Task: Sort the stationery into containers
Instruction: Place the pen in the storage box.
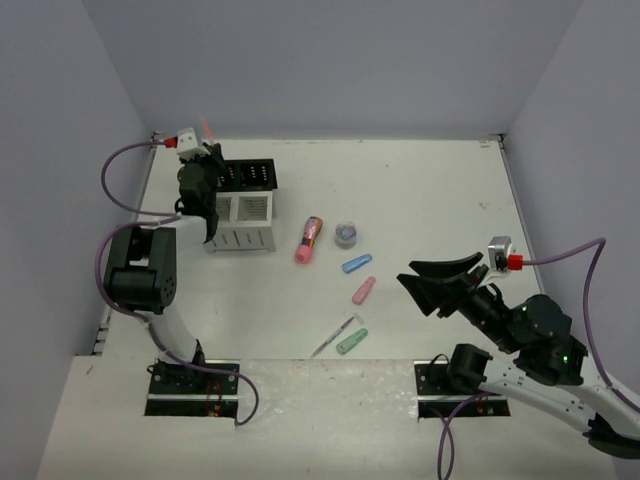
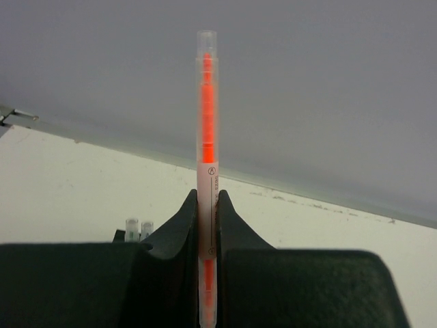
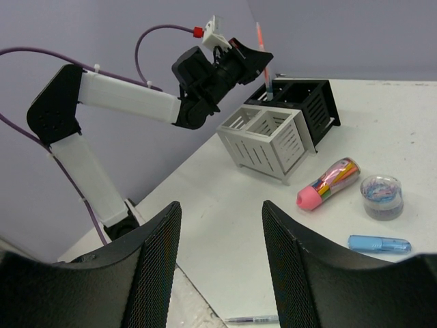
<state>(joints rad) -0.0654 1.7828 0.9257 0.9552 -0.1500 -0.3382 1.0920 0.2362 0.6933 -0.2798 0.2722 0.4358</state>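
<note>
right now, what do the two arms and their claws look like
They match. The left arm and right arm have white links between bulky black joints, on black base plates. A purple cable runs to each white wrist module through a red connector. The left claw and right claw have two broad matte black fingers.

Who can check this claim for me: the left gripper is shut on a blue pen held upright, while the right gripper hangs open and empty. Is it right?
Not quite. The pen is orange, not blue, as the left wrist view shows. The rest stands: the left gripper is shut on it, upright, and the right gripper is open and empty.
</note>
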